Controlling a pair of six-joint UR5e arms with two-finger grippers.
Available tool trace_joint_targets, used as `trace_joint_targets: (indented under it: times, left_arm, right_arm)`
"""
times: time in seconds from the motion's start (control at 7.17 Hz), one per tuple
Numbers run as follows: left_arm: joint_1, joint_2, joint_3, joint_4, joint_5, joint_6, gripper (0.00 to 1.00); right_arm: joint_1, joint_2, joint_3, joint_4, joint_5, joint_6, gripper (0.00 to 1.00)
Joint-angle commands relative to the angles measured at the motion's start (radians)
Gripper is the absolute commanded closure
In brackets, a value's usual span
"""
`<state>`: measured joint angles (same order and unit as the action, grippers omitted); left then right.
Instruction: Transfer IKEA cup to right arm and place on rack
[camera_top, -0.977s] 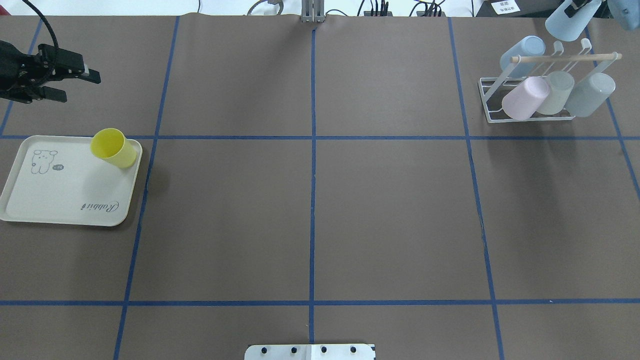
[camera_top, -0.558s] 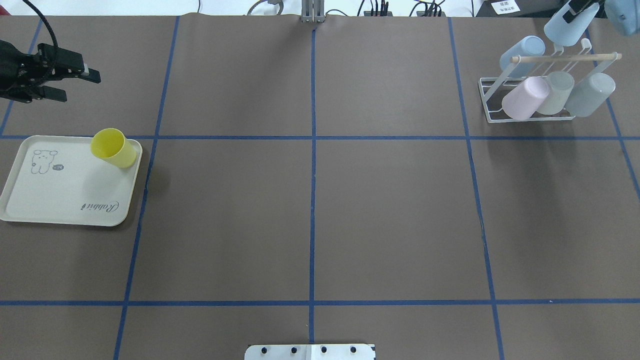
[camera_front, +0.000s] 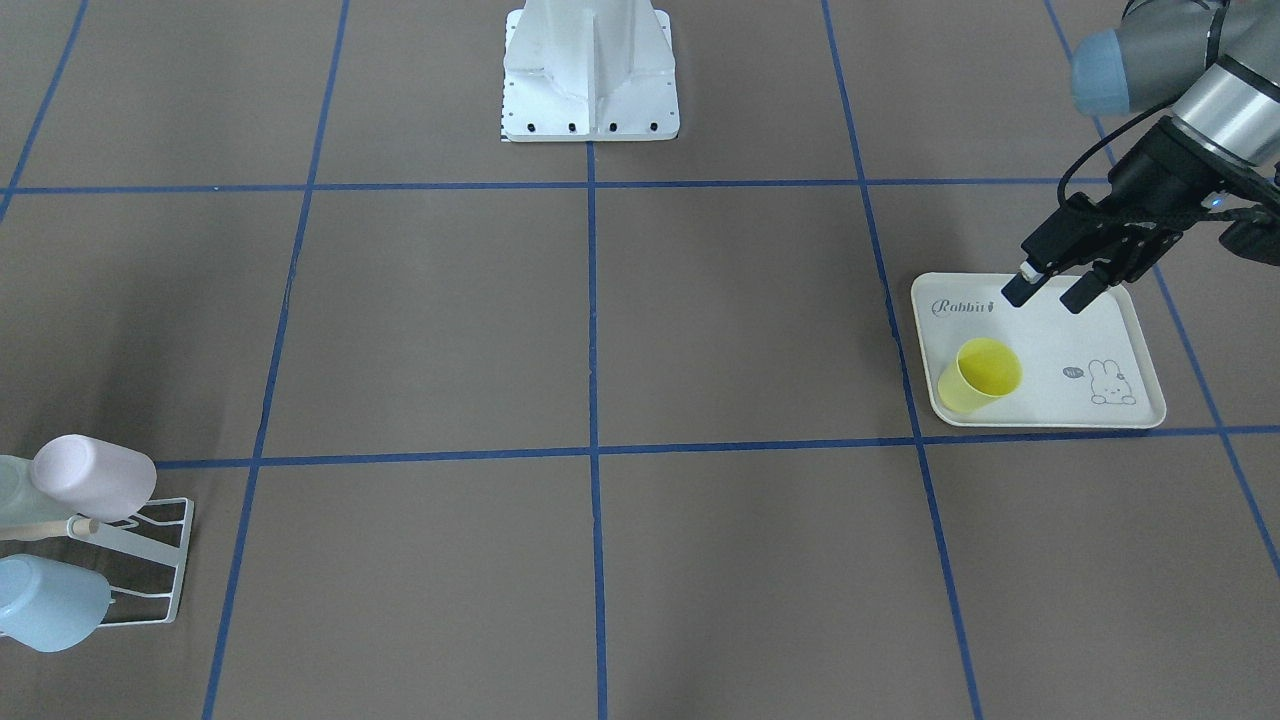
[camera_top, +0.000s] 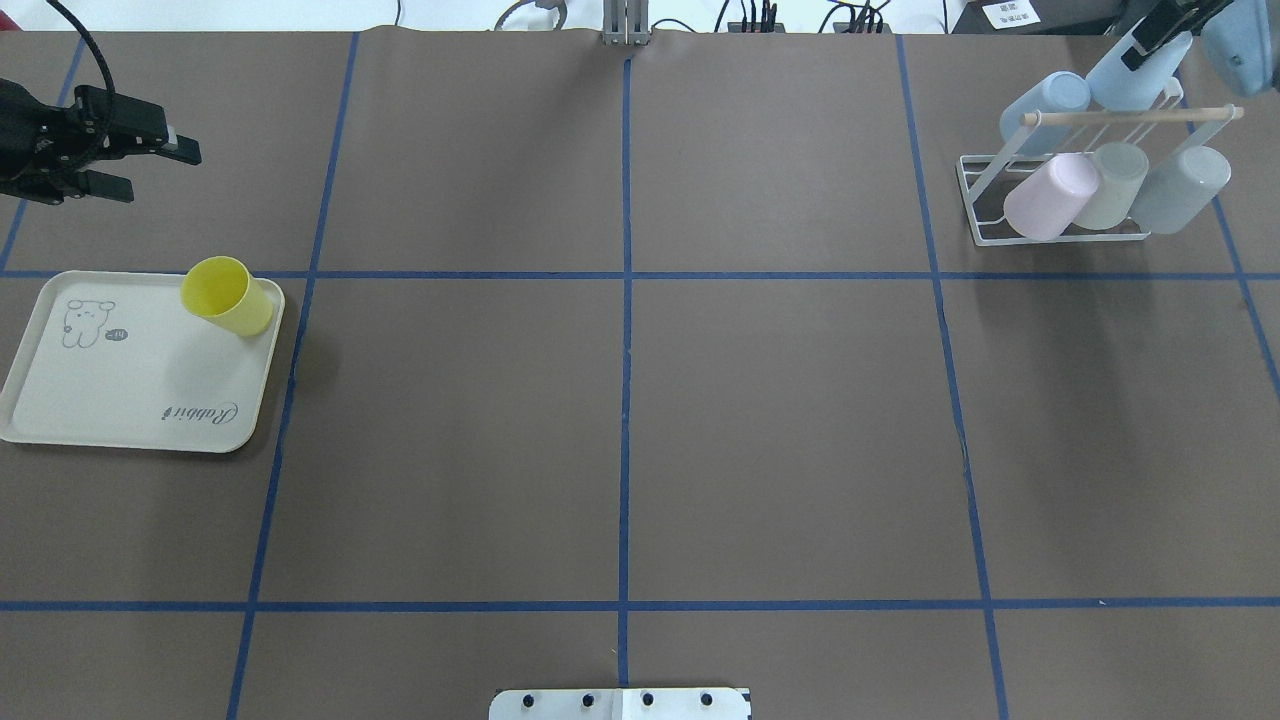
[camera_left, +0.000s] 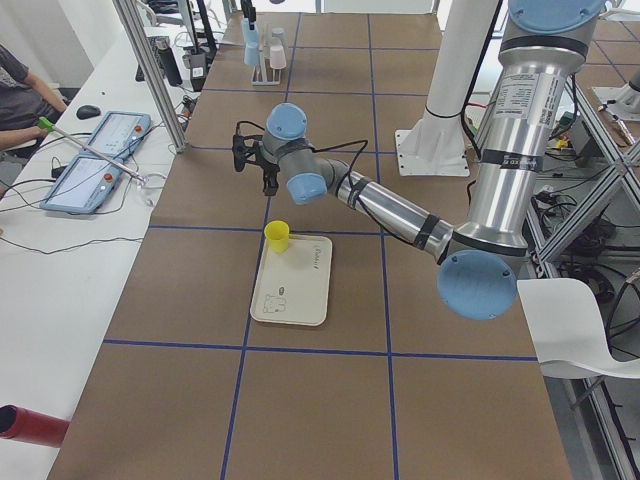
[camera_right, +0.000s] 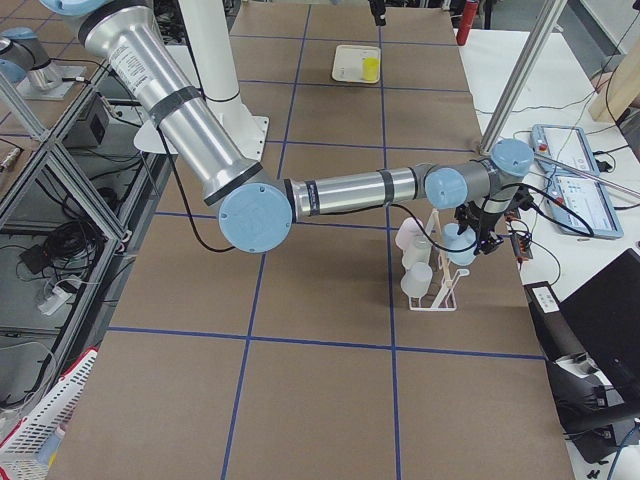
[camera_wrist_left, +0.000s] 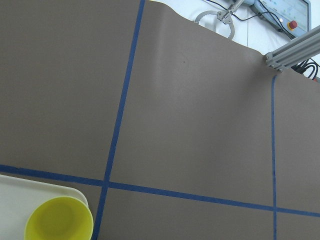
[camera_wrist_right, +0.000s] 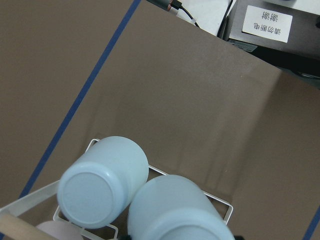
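My right gripper (camera_top: 1145, 48) is at the far right, shut on a light-blue cup (camera_top: 1125, 75). It holds the cup tilted, bottom up, over the back of the white wire rack (camera_top: 985, 205), just above the wooden rod (camera_top: 1130, 116). The held cup fills the bottom of the right wrist view (camera_wrist_right: 175, 210). My left gripper (camera_top: 150, 165) is open and empty, hovering beyond the cream rabbit tray (camera_top: 100, 400). A yellow cup (camera_top: 225, 295) stands upright on the tray's far right corner.
The rack holds another light-blue cup (camera_top: 1045, 100), a pink cup (camera_top: 1050, 195), a pale green cup (camera_top: 1112, 185) and a grey-blue cup (camera_top: 1180, 188). Blue tape lines grid the brown table. The robot base plate (camera_top: 620, 705) sits at the near edge.
My right gripper has brought the light-blue cup down and closer to the rack's back prongs. My left gripper has barely shifted and stays open.
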<state>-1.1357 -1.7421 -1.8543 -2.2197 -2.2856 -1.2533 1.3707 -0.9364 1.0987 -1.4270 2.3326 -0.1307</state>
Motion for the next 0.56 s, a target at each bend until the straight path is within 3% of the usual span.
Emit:
trace_joint_targets:
  times: [0.0, 0.42]
  left_arm:
    - [-0.001, -0.001, -0.002, 0.0, 0.0, 0.0, 0.0]
    - [-0.001, -0.001, -0.006, 0.0, 0.0, 0.0, 0.0]
  right_arm:
    - [-0.01, -0.018, 0.0, 0.002, -0.001, -0.007, 0.54]
    - [-0.027, -0.019, -0.002, 0.0, -0.019, -0.004, 0.49]
